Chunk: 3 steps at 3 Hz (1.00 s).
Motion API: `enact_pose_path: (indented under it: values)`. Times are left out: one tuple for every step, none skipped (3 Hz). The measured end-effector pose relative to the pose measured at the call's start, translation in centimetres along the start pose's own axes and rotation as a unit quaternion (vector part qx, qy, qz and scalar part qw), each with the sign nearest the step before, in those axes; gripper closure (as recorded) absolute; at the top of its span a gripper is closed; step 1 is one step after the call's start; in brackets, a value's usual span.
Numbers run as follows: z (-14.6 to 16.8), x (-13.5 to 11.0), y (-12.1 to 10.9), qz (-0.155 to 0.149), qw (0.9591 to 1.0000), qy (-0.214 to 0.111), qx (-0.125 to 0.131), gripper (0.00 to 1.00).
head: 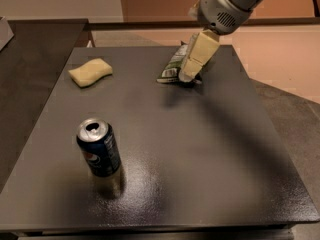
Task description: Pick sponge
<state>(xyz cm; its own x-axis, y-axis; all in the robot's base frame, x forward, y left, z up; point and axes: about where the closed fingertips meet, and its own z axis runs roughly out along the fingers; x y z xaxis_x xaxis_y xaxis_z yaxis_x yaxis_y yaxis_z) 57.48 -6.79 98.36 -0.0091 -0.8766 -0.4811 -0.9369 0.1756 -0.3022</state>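
Note:
The sponge (90,72) is a small pale yellow block with wavy sides. It lies flat on the dark table at the far left. My gripper (190,73) hangs from the arm at the top right, its cream fingers pointing down and left. It is in front of the green bag, well to the right of the sponge and apart from it. It holds nothing that I can see.
A green snack bag (173,67) lies at the far middle, partly hidden by the gripper. A blue soda can (98,148) stands upright at the near left. The dark table (200,149) ends at the right and front edges. A dark counter (30,49) adjoins on the left.

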Motion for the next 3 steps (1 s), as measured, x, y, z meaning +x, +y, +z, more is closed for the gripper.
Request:
enact_pose_path:
  values:
    - [4.1,-1.8,-1.5,0.009,0.9996,-0.026,-0.01,0.0]
    - [7.8,-3.6,-2.6,0.021,0.998,-0.05,-0.031,0.0]
    - [10.6,-5.3,-3.4,0.042,0.9952,-0.073,-0.05,0.0]
